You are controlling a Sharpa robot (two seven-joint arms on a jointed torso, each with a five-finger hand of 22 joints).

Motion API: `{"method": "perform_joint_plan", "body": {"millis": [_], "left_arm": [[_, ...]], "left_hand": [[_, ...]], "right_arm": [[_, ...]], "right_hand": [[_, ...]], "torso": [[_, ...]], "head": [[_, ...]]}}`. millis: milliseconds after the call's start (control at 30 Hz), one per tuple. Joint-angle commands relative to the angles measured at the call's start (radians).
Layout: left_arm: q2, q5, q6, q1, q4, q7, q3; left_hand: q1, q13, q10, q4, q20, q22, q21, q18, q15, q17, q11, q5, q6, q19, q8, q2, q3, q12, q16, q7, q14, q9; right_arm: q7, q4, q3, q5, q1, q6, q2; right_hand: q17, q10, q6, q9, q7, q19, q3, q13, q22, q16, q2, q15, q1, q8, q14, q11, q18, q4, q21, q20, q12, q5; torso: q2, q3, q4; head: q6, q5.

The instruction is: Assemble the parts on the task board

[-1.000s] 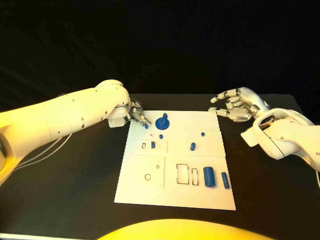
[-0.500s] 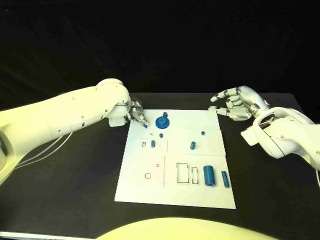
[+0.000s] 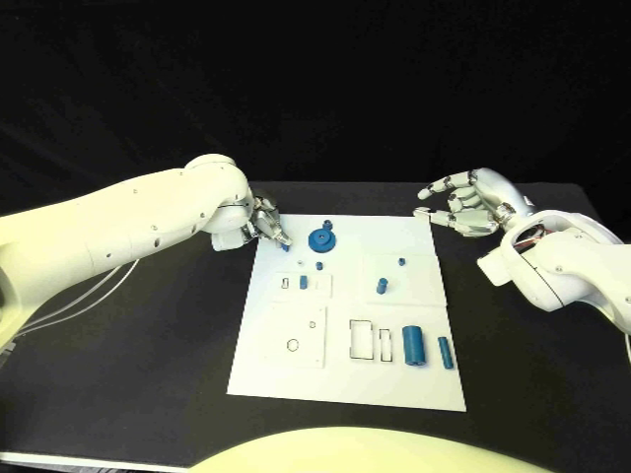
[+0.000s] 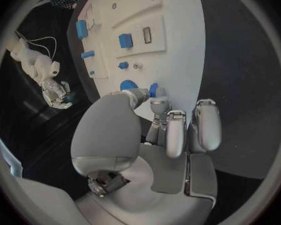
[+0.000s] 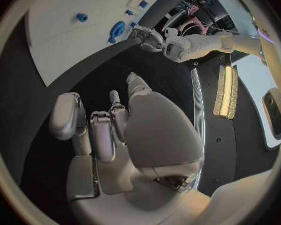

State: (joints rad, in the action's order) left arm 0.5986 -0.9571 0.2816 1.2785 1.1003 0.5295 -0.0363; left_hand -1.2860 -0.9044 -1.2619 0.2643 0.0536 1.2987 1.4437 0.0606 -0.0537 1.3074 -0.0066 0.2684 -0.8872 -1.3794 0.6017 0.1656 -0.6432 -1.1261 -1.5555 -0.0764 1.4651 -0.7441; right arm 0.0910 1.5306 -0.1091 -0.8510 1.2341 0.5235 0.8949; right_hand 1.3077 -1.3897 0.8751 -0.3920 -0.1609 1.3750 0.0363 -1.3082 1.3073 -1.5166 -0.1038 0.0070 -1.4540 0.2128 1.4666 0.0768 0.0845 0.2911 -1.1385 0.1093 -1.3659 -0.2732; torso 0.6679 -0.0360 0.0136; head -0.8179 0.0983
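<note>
Still little moves across the last second. At the left of the head view, the left hand (image 3: 263, 223) stays at the upper left corner of the white board (image 3: 401, 386), its fingers drawn together over a small blue piece (image 3: 286, 247) at the board's edge. In the left wrist view the fingertips (image 4: 160, 104) close round that small blue piece (image 4: 153, 89), so the hand appears to pinch it, though how firm the hold is cannot be told. Compared with a second ago, the hand has crept slightly up and left in the frame, and the piece stays at its fingertips; this reads as a careful adjustment or the start of a lift rather than a carry.

Just right of it, the round blue disc (image 3: 320, 239) sits unchanged near the board's top. Below it, small blue pegs (image 3: 303, 282) and another one (image 3: 382, 287) hold their places mid-board, and the blue cylinder (image 3: 412, 346) with a slimmer blue bar (image 3: 445, 352) lies in the lower right of the board, untouched.

At the upper right, the right hand (image 3: 467, 204) hovers off the board's corner over the black table (image 3: 145, 394), fingers loosely curled and apart, holding nothing; it has barely shifted.

Judging from this, assembly is early: most pieces remain unplaced, and only the left hand is engaged.
</note>
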Motion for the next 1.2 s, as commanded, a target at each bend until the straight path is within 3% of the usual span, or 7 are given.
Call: {"method": "perform_joint_plan", "body": {"millis": [33, 400, 533, 633, 833, 1067, 1200], "left_arm": [[0.023, 0.078, -0.016, 0.000, 0.032, -0.012, 0.001], [0.156, 0.088, -0.089, -0.002, 0.223, -0.021, 0.002], [0.198, 0.052, -0.140, -0.015, 0.297, -0.024, 0.001], [0.228, -0.008, -0.194, -0.029, 0.353, -0.024, 0.001], [0.248, -0.080, -0.262, -0.053, 0.404, -0.025, -0.003], [0.255, -0.149, -0.298, -0.084, 0.444, -0.029, -0.009], [0.256, -0.181, -0.301, -0.090, 0.455, -0.031, -0.013]], "left_hand": [[0.023, -0.002, -0.011, -0.148, 0.000, 0.006, 0.006, 0.001, -0.006, 0.246, 0.002, 0.012, -0.015, -0.011, 0.008, 0.007, -0.160, -0.002, -0.006, 0.005, 0.100, -0.015], [0.081, -0.021, -0.033, -0.197, -0.005, 0.031, 0.018, -0.004, -0.012, 0.251, -0.004, 0.038, -0.031, -0.028, 0.022, 0.021, -0.224, -0.016, -0.008, 0.011, 0.102, -0.026], [0.101, -0.029, -0.042, -0.212, -0.008, 0.044, 0.025, -0.007, -0.014, 0.253, -0.007, 0.049, -0.036, -0.037, 0.028, 0.026, -0.244, -0.023, -0.010, 0.014, 0.103, -0.029], [0.127, -0.037, -0.053, -0.230, -0.011, 0.051, 0.029, -0.008, -0.017, 0.257, -0.011, 0.080, -0.043, -0.042, 0.036, 0.031, -0.264, -0.029, -0.012, 0.018, 0.104, -0.032], [0.139, -0.045, -0.060, -0.239, -0.012, 0.059, 0.032, -0.010, -0.019, 0.258, -0.013, 0.093, -0.048, -0.048, 0.040, 0.033, -0.271, -0.035, -0.012, 0.020, 0.104, -0.033], [0.141, -0.045, -0.061, -0.240, -0.013, 0.060, 0.033, -0.010, -0.019, 0.257, -0.013, 0.094, -0.048, -0.048, 0.041, 0.034, -0.272, -0.036, -0.012, 0.021, 0.104, -0.033], [0.142, -0.044, -0.061, -0.241, -0.013, 0.061, 0.033, -0.010, -0.019, 0.258, -0.013, 0.095, -0.049, -0.049, 0.041, 0.034, -0.272, -0.035, -0.012, 0.021, 0.104, -0.033]], "right_arm": [[0.009, 0.000, 0.000, -0.003, 0.000, -0.018, 0.001], [0.014, -0.002, 0.000, -0.004, 0.000, -0.019, 0.006], [0.014, -0.003, 0.000, -0.004, 0.000, -0.018, 0.008], [0.013, -0.003, 0.000, -0.004, 0.000, -0.018, 0.010], [0.013, -0.003, 0.000, -0.005, 0.000, -0.016, 0.010], [0.013, -0.004, 0.000, -0.006, -0.001, -0.017, 0.013], [0.013, -0.004, 0.000, -0.006, -0.001, -0.017, 0.014]], "right_hand": [[0.133, 0.001, -0.009, 0.001, 0.000, 0.001, -0.001, -0.041, 0.001, 0.007, 0.003, -0.005, 0.007, 0.006, 0.071, -0.001, 0.007, 0.001, 0.003, -0.003, -0.003, -0.005], [0.126, 0.004, -0.009, 0.001, 0.000, -0.003, -0.001, -0.038, -0.005, 0.010, 0.003, -0.005, 0.008, 0.007, 0.069, -0.001, 0.009, 0.001, 0.013, -0.003, 0.000, -0.005], [0.126, 0.004, -0.009, 0.001, 0.000, -0.003, -0.001, -0.038, -0.005, 0.010, 0.003, -0.005, 0.008, 0.007, 0.069, -0.001, 0.009, 0.001, 0.013, -0.003, 0.000, -0.005], [0.126, 0.004, -0.009, 0.001, 0.000, -0.003, -0.001, -0.038, -0.005, 0.010, 0.003, -0.005, 0.008, 0.007, 0.069, -0.001, 0.009, 0.001, 0.013, -0.003, 0.000, -0.005], [0.125, 0.005, -0.010, 0.001, 0.000, -0.003, -0.001, -0.037, -0.005, 0.011, 0.002, -0.005, 0.009, 0.007, 0.069, -0.001, 0.009, 0.000, 0.014, -0.003, 0.001, -0.006], [0.125, 0.005, -0.010, 0.001, 0.000, -0.003, -0.001, -0.037, -0.005, 0.011, 0.002, -0.005, 0.009, 0.007, 0.069, -0.001, 0.009, 0.000, 0.014, -0.003, 0.001, -0.006], [0.125, 0.005, -0.010, 0.001, 0.000, -0.003, -0.001, -0.037, -0.005, 0.011, 0.002, -0.005, 0.009, 0.007, 0.069, -0.001, 0.009, 0.000, 0.014, -0.003, 0.001, -0.006]], "torso": [[-0.001, 0.0007, -0.0013], [-0.001, -0.0003, -0.0004], [0.000, -0.0003, -0.0029], [-0.002, -0.0011, -0.0075], [-0.003, -0.0017, -0.0082], [-0.001, 0.0010, -0.0104], [-0.002, -0.0017, -0.0085]], "head": [[-0.001, 0.002], [-0.001, 0.014], [-0.002, 0.014], [-0.005, 0.014], [-0.010, 0.014], [-0.012, 0.013], [-0.014, 0.017]]}}
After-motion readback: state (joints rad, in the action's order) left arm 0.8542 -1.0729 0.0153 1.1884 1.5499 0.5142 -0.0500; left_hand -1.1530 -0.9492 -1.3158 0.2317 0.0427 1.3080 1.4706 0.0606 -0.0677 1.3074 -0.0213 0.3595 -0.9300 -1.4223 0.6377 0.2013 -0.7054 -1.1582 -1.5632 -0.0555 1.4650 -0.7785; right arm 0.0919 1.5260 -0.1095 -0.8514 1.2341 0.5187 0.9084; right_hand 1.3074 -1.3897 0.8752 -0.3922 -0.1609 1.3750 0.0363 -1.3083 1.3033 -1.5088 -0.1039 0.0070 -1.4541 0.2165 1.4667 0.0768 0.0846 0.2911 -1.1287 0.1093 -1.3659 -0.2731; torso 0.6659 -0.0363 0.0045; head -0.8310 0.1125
